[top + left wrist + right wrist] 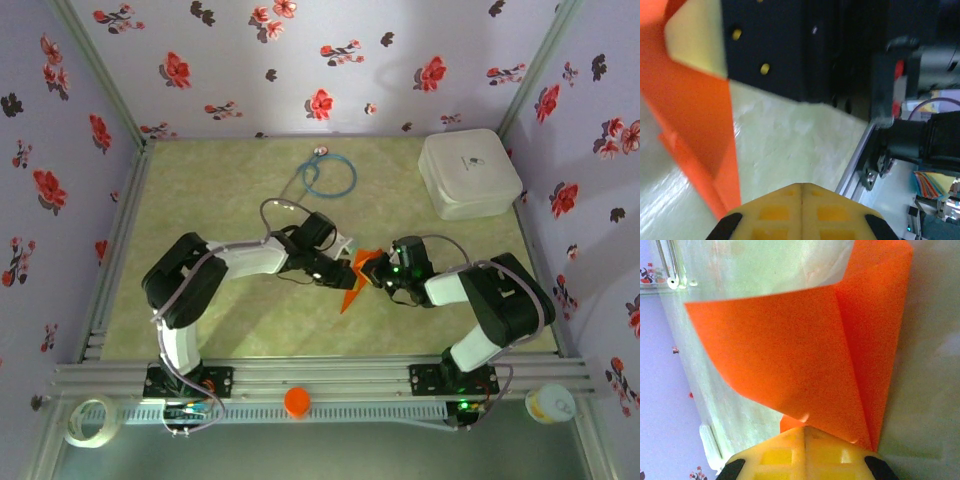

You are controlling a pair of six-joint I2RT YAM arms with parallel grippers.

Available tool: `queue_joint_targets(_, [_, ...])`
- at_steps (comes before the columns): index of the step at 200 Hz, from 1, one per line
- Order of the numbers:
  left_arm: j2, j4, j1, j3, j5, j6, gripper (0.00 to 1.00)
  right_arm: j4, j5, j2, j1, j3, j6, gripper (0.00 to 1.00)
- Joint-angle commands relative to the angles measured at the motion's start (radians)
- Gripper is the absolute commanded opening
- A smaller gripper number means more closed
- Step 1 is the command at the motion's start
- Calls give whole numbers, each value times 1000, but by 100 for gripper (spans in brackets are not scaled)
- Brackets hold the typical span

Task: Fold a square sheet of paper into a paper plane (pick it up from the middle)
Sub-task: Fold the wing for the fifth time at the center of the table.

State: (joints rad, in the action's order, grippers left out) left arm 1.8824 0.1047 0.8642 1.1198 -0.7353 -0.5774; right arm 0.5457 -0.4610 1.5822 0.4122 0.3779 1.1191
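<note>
Two tools meet over the middle of the desk (230,190), with the paper (356,278) between them; from above it reads as a narrow orange wedge, its point toward the near edge. The right tool (805,436) has its pads pressed together on the paper, whose layers run down into the seam between them. The left tool (801,197) has its pads together too; the paper passes just beside one pad, and I cannot tell whether any of it is pinched there. Several folds look done: the right wrist view has one flap lying over another, narrowing along a crease toward the pads; the sheet is no longer flat or square. My judgement is that the task is well past halfway; what seems left is sharpening the central ridge, evening the wings and setting the plane down. The white box (470,175) sits well apart at the far right corner.
</note>
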Motion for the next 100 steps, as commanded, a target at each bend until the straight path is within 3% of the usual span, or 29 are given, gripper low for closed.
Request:
queue_joint_targets(1, [70, -1, 10, 38, -59, -20, 5, -156, 90, 38, -2, -30, -4, 0])
queue_joint_targets(45, [125, 41, 21, 71, -44, 13, 6, -155, 93, 36, 0, -33, -1, 0])
queue_joint_targets(100, [144, 210, 48, 47, 60, 122, 5, -153, 92, 43, 2, -35, -1, 0])
